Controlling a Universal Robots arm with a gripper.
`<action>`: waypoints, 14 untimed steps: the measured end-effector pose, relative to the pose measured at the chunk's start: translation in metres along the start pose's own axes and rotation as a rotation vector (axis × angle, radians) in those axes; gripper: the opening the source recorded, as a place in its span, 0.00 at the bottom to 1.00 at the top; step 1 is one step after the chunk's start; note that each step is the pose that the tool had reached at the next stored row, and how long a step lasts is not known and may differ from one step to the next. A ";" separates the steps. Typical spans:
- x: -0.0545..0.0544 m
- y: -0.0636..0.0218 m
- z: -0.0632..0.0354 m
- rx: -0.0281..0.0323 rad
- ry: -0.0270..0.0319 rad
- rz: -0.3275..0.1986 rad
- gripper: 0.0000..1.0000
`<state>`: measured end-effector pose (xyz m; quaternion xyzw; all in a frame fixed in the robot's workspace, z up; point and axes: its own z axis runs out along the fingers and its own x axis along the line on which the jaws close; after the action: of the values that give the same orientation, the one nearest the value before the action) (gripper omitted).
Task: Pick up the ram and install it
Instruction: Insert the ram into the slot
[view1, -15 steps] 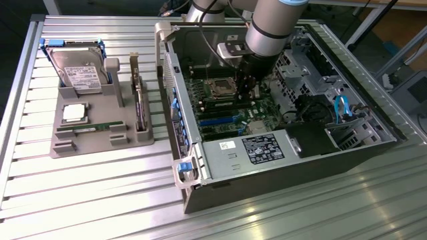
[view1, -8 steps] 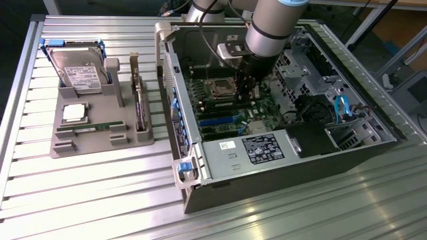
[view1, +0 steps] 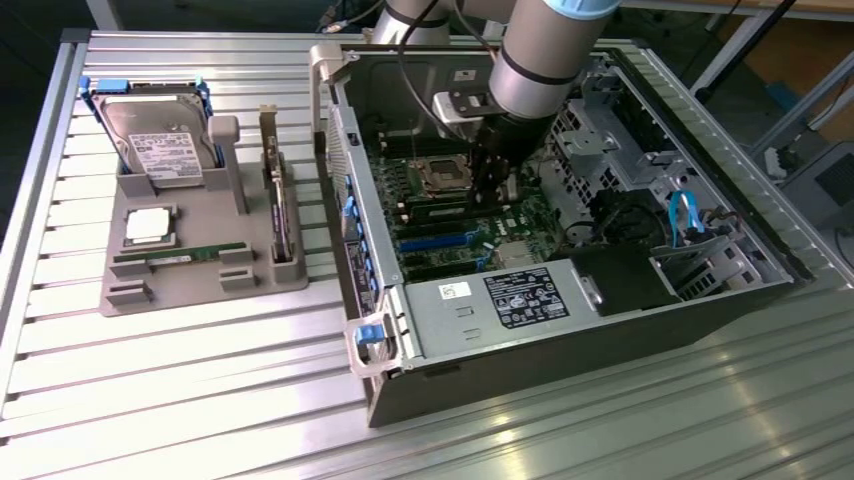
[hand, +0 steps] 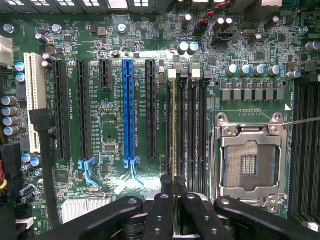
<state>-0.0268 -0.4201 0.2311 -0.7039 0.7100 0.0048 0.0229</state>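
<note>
End effector (hand: 173, 183), black fingers (hand: 162, 210) almost closed, pinches what looks like the long thin green ram stick (hand: 173, 127), edge-on along the black memory slot (hand: 172, 75) nearest the blue expansion slot (hand: 128, 110). Judged light, stiff, fragile: grip flat faces mid-length, avoid contacts. Farther off, similar green stick (view1: 180, 256) rests in grey tray (view1: 200, 292) on slatted metal surface (view1: 160, 400).

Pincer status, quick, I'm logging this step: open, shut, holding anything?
Pincer: shut on the ram, gripped edge-on.
</note>
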 end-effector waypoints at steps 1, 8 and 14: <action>0.000 0.0000 0.0006 -0.0001 0.0001 0.000 0.12; 0.000 0.0001 0.0020 0.0001 -0.0002 0.000 0.13; 0.000 0.0001 0.0017 -0.0001 0.0001 0.000 0.19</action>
<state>-0.0269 -0.4202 0.2294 -0.7038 0.7100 0.0048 0.0228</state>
